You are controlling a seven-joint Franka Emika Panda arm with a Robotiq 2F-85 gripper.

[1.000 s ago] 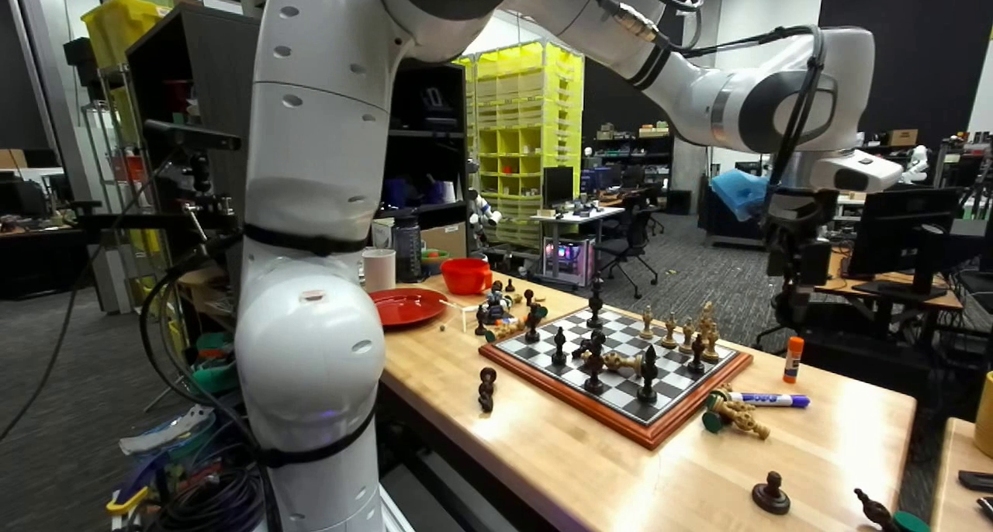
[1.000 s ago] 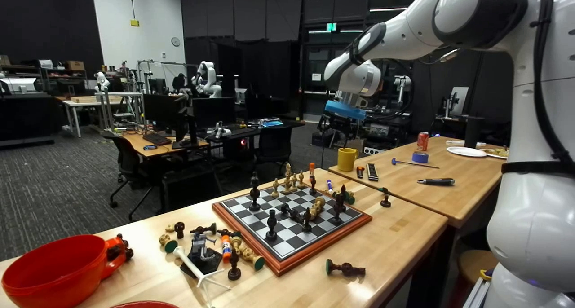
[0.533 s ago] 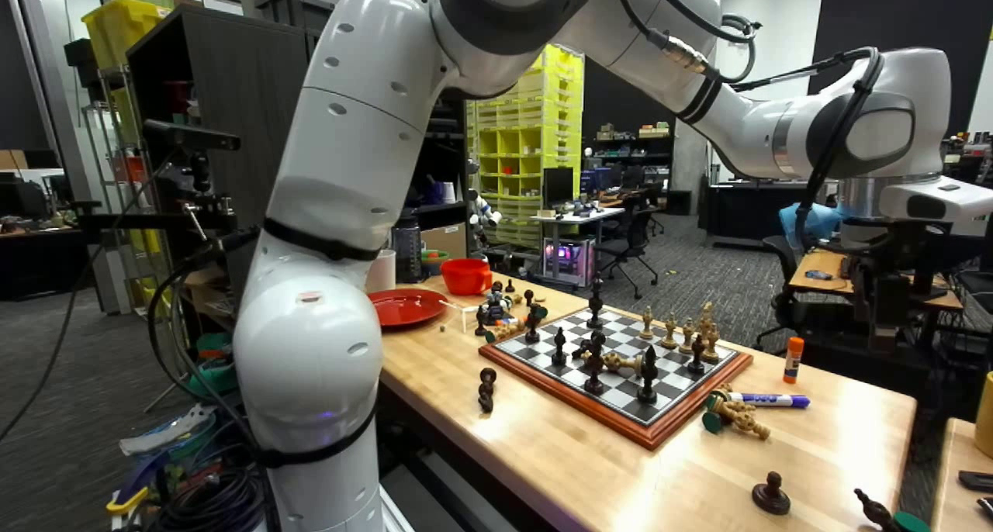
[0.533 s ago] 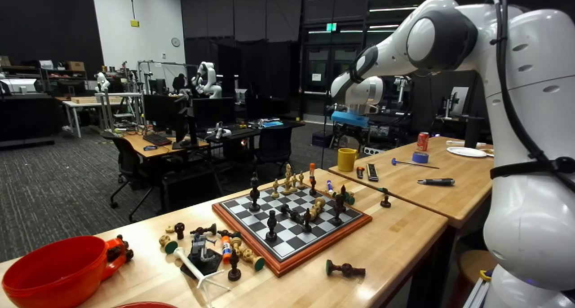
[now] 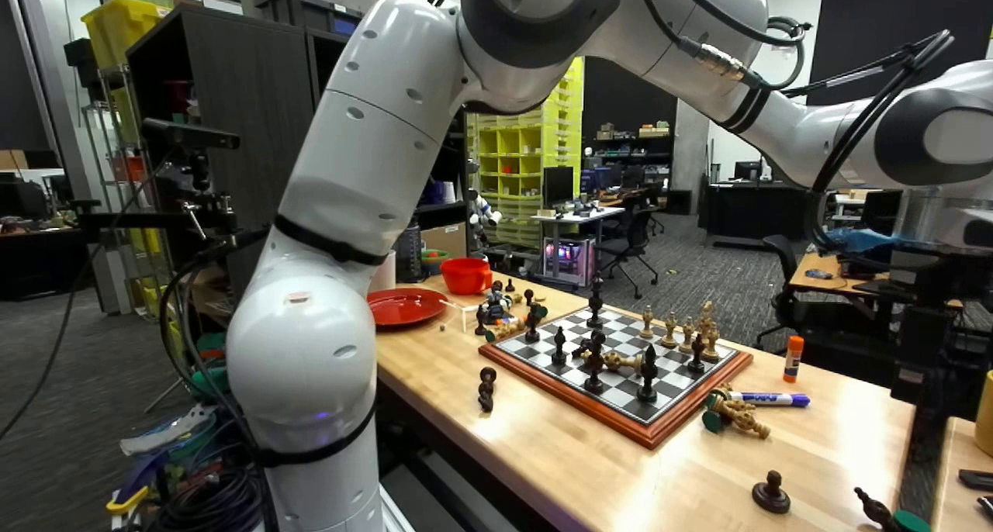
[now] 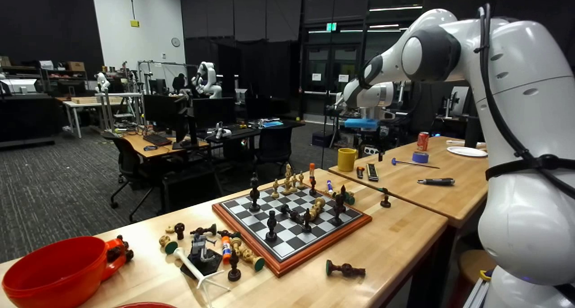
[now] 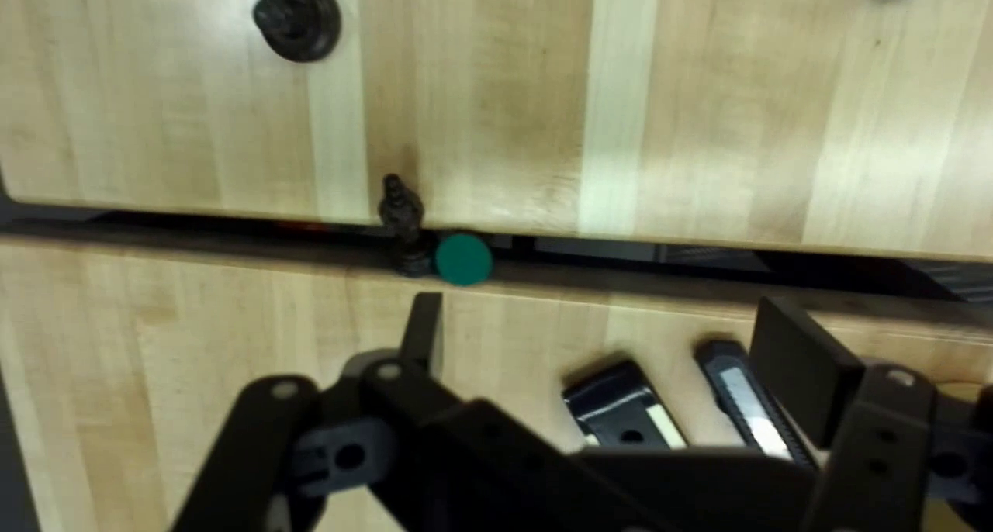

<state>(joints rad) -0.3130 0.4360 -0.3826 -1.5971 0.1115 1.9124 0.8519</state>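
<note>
Two tabletop edges (image 7: 698,233) | chess piece (image 7: 403,215) over gap (image 7: 838,272) | jaws apart

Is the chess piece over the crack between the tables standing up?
No, the dark chess piece is tipped over, its green base showing.

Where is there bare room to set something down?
Bare wood lies between the chessboard, the toppled dark piece, the dark pawn and the robot-side table edge. Crowded: from chessboard to red bowl, with white tripod, glue stick and loose pieces; a green-based piece lies at the table gap.
</note>
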